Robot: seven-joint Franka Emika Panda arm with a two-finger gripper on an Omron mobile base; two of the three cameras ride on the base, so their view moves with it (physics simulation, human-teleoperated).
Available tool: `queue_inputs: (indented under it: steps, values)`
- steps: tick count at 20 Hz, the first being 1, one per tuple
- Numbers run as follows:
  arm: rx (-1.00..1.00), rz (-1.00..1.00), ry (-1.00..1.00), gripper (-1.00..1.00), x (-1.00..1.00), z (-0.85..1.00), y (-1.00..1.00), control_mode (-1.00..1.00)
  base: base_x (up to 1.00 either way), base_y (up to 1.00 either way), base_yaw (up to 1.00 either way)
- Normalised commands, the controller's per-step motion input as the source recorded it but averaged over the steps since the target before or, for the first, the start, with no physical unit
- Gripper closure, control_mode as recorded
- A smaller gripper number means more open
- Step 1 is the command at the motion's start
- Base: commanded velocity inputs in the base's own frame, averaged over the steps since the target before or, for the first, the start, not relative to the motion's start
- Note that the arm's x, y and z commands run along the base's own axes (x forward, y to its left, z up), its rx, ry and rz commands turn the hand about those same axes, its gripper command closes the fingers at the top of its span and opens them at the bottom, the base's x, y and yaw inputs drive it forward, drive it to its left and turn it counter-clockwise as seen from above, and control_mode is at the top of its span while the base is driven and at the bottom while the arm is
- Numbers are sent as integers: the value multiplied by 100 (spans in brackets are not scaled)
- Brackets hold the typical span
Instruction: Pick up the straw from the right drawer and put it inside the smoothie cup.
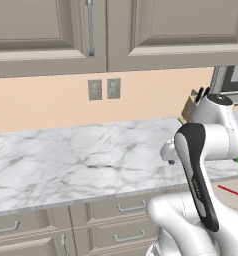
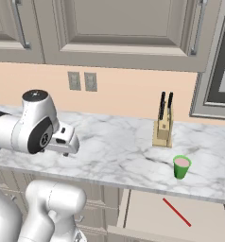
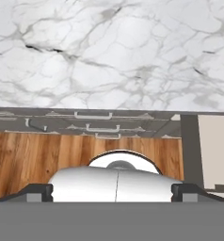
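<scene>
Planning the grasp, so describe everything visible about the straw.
The straw is a thin, straight red stick, plain and plastic-looking, with no visible bend. It lies flat and diagonal on the beige floor of the open right drawer, below the marble counter edge, in front of the green smoothie cup. Nothing but the drawer floor touches it.

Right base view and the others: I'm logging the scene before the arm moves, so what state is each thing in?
Right drawer: pulled open.
Straw: lying flat inside the drawer, untouched.
Smoothie cup: upright on the counter, no straw in it.
Knife block: upright behind the cup, knives in it.
Gripper: open, empty, in front of the counter.
Upper cabinets: doors closed.
</scene>
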Motion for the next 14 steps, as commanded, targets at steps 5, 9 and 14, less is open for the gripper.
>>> queue_inputs:
  steps: [5, 9, 14]
  values:
    - [0, 0, 0, -100, 0, 0, 0, 100, -21, -2, 0]
    - [0, 0, 0, -100, 0, 0, 0, 100, -86, -2, 0]
    - [0, 0, 0, -100, 0, 0, 0, 100, -84, -1, 0]
